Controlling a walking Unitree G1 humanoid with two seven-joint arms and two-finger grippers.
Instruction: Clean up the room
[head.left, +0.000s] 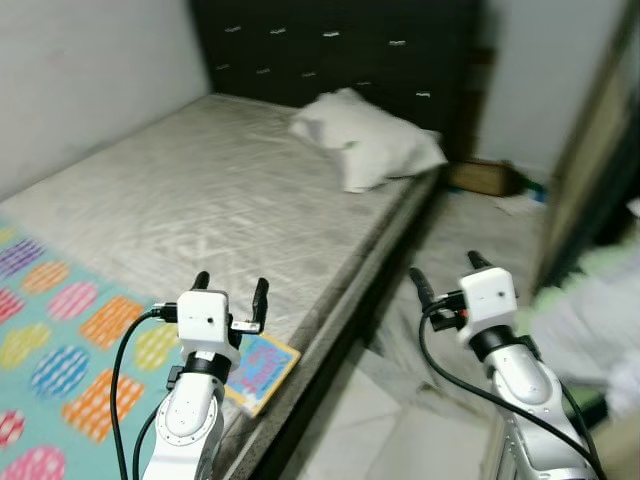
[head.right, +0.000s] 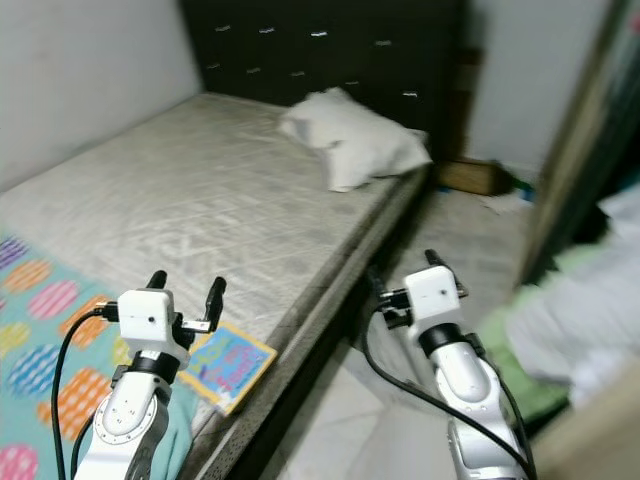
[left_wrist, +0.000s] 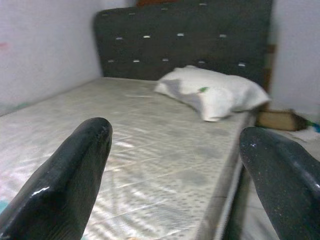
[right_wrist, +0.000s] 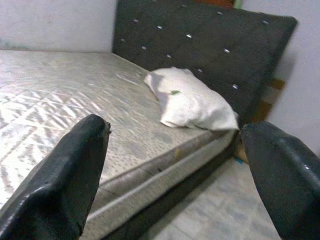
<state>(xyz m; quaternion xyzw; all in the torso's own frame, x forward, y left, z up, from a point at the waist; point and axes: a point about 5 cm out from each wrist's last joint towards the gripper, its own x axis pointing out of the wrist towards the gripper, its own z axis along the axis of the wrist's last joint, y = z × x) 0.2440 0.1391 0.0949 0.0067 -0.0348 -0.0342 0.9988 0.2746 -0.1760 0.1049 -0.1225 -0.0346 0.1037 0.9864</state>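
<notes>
A bare grey mattress (head.left: 220, 190) fills the left of the scene, with a white pillow (head.left: 365, 140) lying near the dark tufted headboard (head.left: 340, 45). A colourful book (head.left: 262, 368) rests on the mattress by its near edge, next to a turquoise blanket with coloured spots (head.left: 60, 360). My left gripper (head.left: 230, 288) hovers open over the mattress just behind the book, holding nothing. My right gripper (head.left: 448, 272) is open above the floor beside the bed, also holding nothing. The pillow (left_wrist: 212, 95) lies ahead between the left fingers (left_wrist: 65, 185).
A narrow strip of pale floor (head.left: 470, 240) runs between the bed and the right wall. A brown box (head.left: 482, 177) and scattered litter sit at its far end. A blurred heap of white and green cloth (head.left: 590, 320) lies at the right, beside a dark door frame.
</notes>
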